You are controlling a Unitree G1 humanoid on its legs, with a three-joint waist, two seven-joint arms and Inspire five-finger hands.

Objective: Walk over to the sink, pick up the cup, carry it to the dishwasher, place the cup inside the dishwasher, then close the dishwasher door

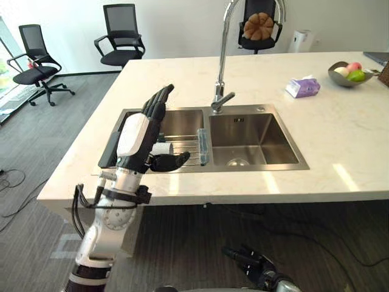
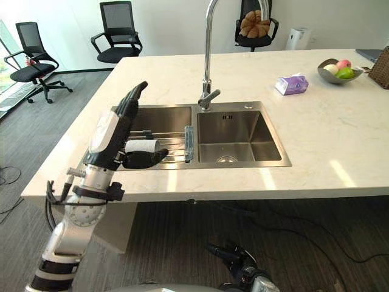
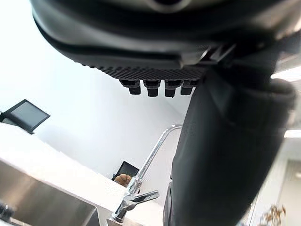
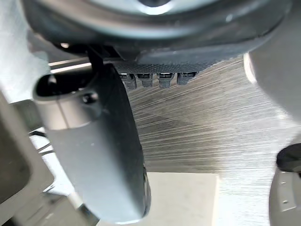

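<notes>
A white cup (image 1: 161,148) lies on its side on a wire rack (image 1: 185,145) in the left basin of the steel sink (image 1: 261,110). My left hand (image 1: 142,129) is raised in front of that basin with its fingers straight and its thumb (image 2: 146,158) sticking out just below the cup. The hand hides part of the cup but does not touch it. In the left wrist view the thumb (image 3: 221,155) stands beside the tall tap (image 3: 141,183). My right hand (image 1: 254,261) hangs low over the floor, fingers relaxed.
The sink sits in a pale stone island counter (image 1: 340,152) whose front edge faces me. A purple tissue pack (image 1: 302,87) and a fruit bowl (image 1: 347,73) stand at the right. Office chairs (image 1: 121,33) stand on the grey floor beyond.
</notes>
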